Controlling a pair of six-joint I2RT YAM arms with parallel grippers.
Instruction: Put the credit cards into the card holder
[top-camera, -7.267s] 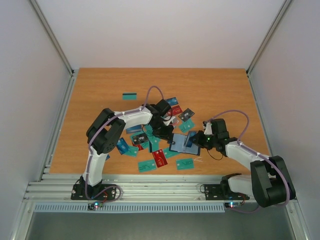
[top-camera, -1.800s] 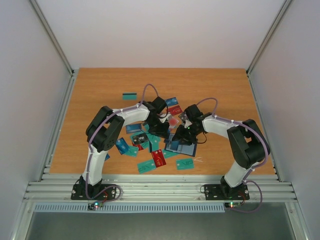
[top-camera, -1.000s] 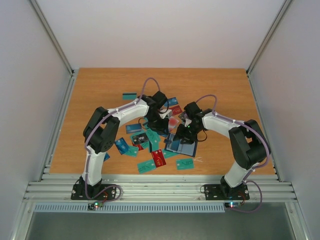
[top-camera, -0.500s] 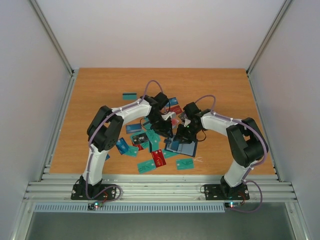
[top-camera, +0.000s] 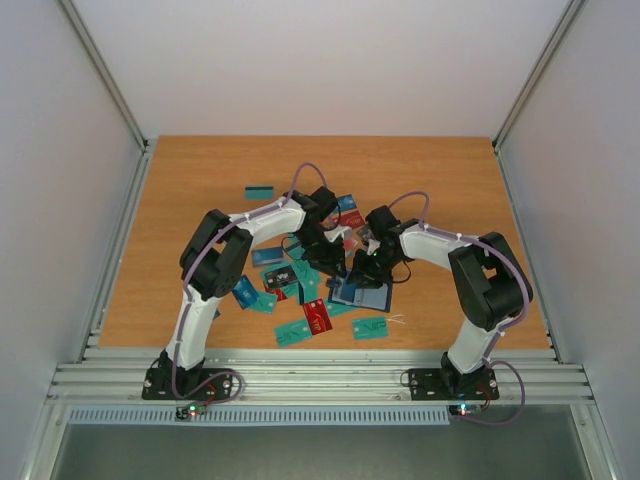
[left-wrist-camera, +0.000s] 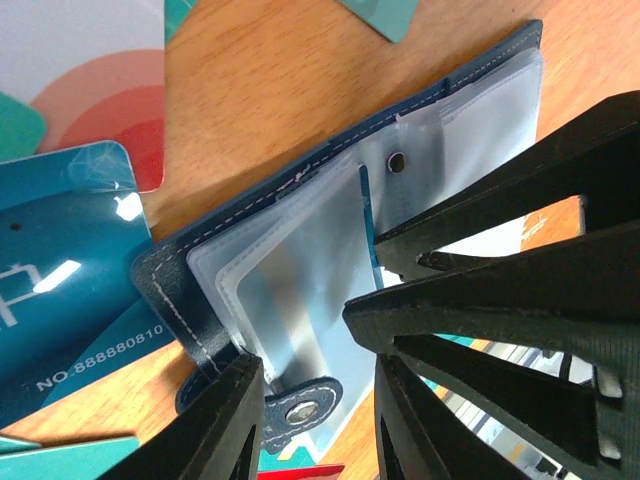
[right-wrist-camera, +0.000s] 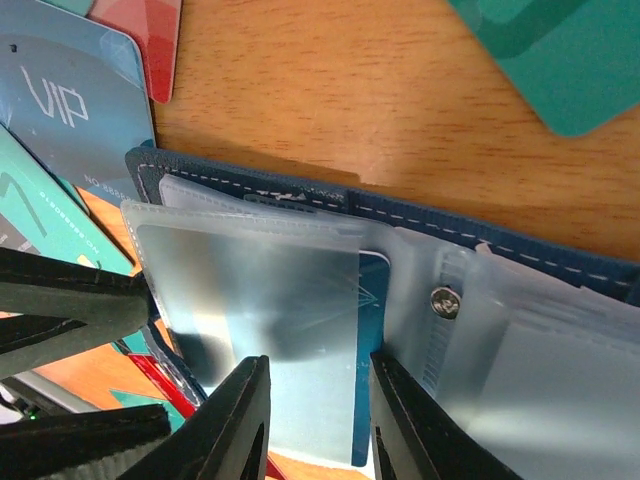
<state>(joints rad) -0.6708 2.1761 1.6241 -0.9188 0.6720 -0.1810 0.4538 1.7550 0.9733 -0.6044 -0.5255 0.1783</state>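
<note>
Card (right-wrist-camera: 372, 350) was seen part-sleeved in holder (right-wrist-camera: 300, 188), directly under right pincer (right-wrist-camera: 315, 370), grip unclear | left pincer (left-wrist-camera: 315, 370) was spread astride clasp (left-wrist-camera: 300, 408).

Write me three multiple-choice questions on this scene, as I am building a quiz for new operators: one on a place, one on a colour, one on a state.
1. Where does the card holder lie?
A. At the table's far left corner
B. On the metal rail by the arm bases
C. Mid-table, between the left gripper and the right gripper

2. What colour is the lone card lying apart, beyond the pile?
A. Red
B. Teal
C. Black

3. How is the card holder?
A. Open, clear sleeves showing
B. Snapped shut
C. Standing on edge

Answers: 1 C, both wrist views show it right below; 2 B, it looks teal-green from above; 3 A, its sleeves lie spread flat.
</note>
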